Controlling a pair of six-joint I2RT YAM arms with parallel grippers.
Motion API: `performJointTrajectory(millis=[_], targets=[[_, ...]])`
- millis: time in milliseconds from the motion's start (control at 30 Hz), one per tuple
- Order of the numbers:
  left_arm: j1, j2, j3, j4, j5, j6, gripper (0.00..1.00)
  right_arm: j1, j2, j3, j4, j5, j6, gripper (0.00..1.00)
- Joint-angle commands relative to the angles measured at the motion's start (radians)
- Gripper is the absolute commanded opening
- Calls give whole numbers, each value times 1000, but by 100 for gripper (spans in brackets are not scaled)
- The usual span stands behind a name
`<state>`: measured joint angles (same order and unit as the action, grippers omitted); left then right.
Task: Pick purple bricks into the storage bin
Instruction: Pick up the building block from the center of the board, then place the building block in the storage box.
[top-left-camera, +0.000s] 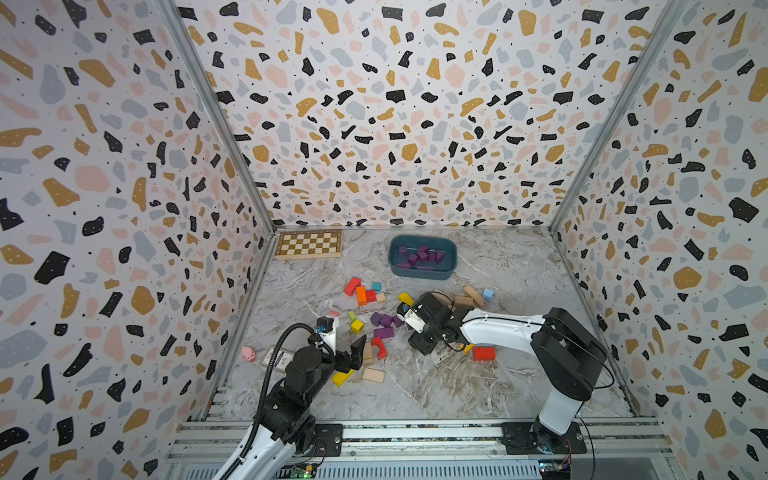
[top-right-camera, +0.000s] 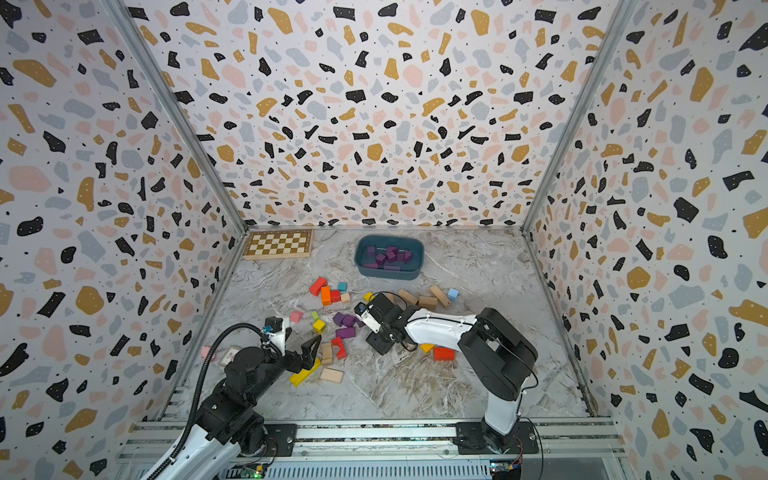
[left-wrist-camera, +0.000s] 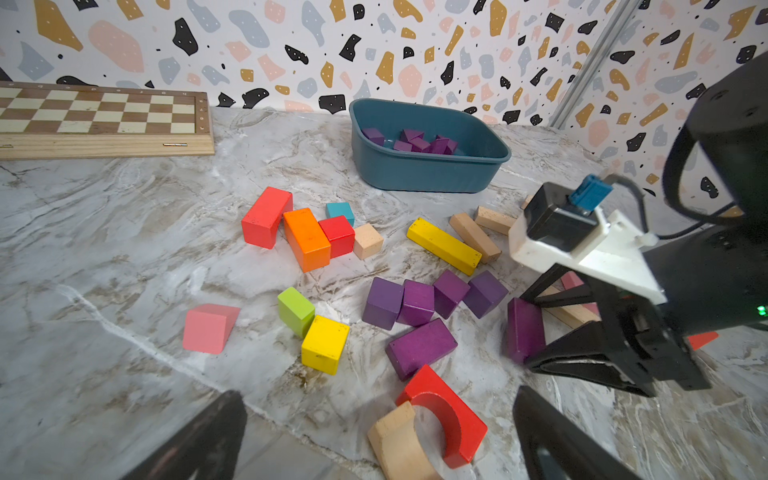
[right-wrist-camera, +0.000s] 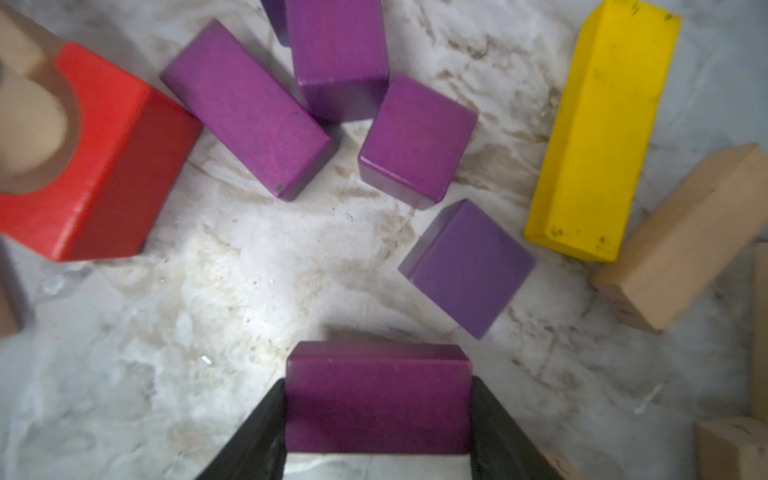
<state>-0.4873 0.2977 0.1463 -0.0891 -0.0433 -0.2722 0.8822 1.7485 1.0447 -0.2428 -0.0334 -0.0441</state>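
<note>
While the left hand (left-wrist-camera: 378, 398) gapes wide, the right hand (right-wrist-camera: 378, 387) clamps a purple brick (right-wrist-camera: 378, 401) — card (top-left-camera: 277, 358) print unreadable

The right arm (top-left-camera: 503, 324) rises from its base, folds at the elbow and reaches low toward the robot's left, its white forearm nearly level. Its wrist (top-left-camera: 436, 318) tips the right gripper (right-wrist-camera: 378, 415) steeply downward. The two black fingers (right-wrist-camera: 257, 432) press flat against opposite sides of a purple brick (right-wrist-camera: 378, 386), which fills the gap between them.

The left arm (top-left-camera: 291, 374) stays closer to its base, sharply bent with the elbow raised, and its forearm points inward toward the right arm. The left gripper (top-left-camera: 356, 352) tilts forward and down with its jaws spread as wide as they go. In the left wrist view its fingers (left-wrist-camera: 199, 440) sit far apart.
</note>
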Motion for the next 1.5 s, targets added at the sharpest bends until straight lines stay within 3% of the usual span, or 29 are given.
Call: performJointTrajectory(millis=[0, 333, 567, 700, 1033, 1233, 1467], targets=[[-2, -4, 8, 26, -1, 18, 99, -23, -93, 32, -48, -21, -59, 42], [-2, -18, 6, 20, -3, 17, 99, -208, -122, 181, -15, -50, -261, 38], [-2, -23, 4, 20, -2, 17, 99, -399, -16, 410, -40, -311, -486, 41], [-2, -23, 4, 21, -3, 18, 99, -465, 118, 617, -199, -439, -676, 41], [-2, -19, 4, 22, -5, 16, 99, -539, 480, 1138, -533, -352, -878, 41], [-2, -13, 4, 25, -6, 16, 99, -557, 487, 1123, -535, -318, -990, 43], [-2, -7, 5, 28, -4, 15, 99, -561, 482, 1061, -531, -304, -1033, 46]])
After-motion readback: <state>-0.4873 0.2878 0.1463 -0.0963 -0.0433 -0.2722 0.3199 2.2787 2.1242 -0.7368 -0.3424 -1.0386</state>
